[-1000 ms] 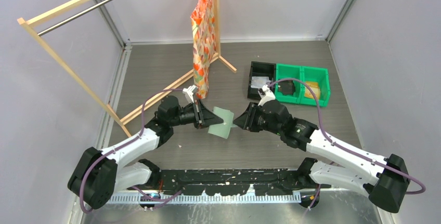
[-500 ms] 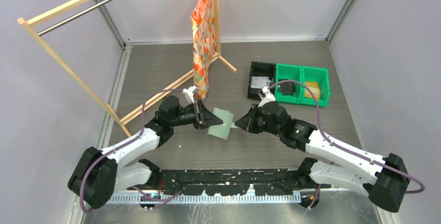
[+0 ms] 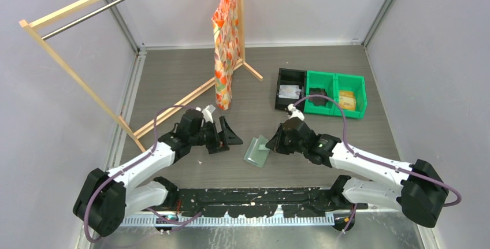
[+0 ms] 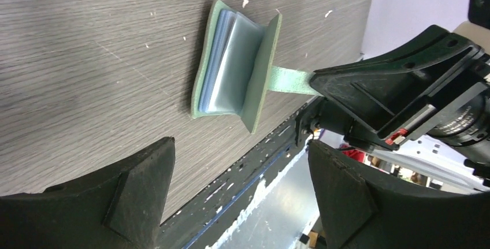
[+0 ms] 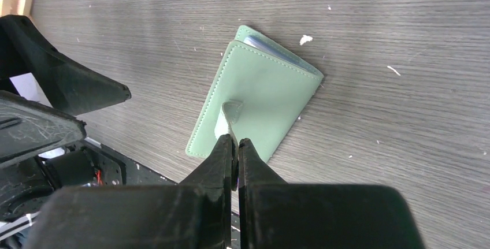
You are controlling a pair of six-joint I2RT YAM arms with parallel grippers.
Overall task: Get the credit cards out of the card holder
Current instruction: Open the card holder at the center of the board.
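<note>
The sage-green card holder (image 3: 256, 151) rests on its lower edges on the table, folded partly open. In the left wrist view its pale blue-grey inner pockets (image 4: 229, 58) show, with card edges (image 4: 215, 54) tucked inside. My right gripper (image 3: 272, 143) is shut on the holder's snap tab (image 5: 227, 116), its fingertips pinched together (image 5: 236, 140). The holder's outer cover (image 5: 263, 96) faces the right wrist camera. My left gripper (image 3: 226, 137) stands wide open just left of the holder, apart from it, with nothing between its fingers (image 4: 144, 174).
A wooden clothes rack (image 3: 86, 84) with an orange patterned garment (image 3: 225, 41) stands at the back left. A black bin (image 3: 290, 89) and green bins (image 3: 336, 94) sit at the back right. A black rail (image 3: 254, 194) runs along the near edge.
The left gripper let go of the card holder, opened wide and drew back left. The right gripper shut on the snap tab, and the holder came down and nearer, onto the table.
</note>
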